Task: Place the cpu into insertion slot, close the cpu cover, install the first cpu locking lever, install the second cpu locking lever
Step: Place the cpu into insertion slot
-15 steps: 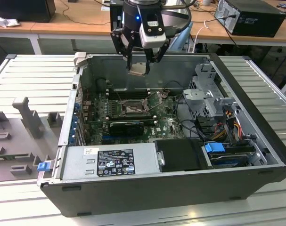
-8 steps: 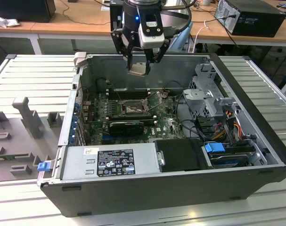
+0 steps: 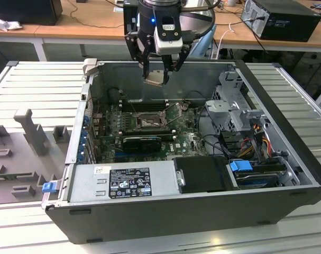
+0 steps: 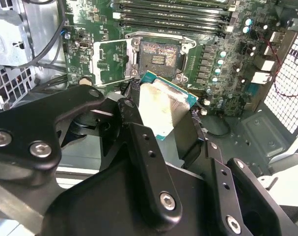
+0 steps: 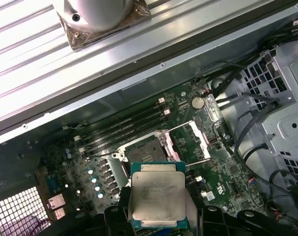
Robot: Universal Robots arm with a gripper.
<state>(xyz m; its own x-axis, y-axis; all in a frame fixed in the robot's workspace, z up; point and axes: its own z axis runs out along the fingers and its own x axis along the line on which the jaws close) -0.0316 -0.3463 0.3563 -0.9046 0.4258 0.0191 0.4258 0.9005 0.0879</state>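
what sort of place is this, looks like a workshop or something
Most likely a robotics lab or test bench: an open computer case lies on a slotted metal table, the claw holds the cpu above it, and wooden desks stand behind.

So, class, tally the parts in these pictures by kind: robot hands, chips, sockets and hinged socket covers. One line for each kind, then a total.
hand: 1, shut on the chip
cpu: 1, held above the board
insertion slot: 1, empty
cpu cover: 1, swung open
Total: 4
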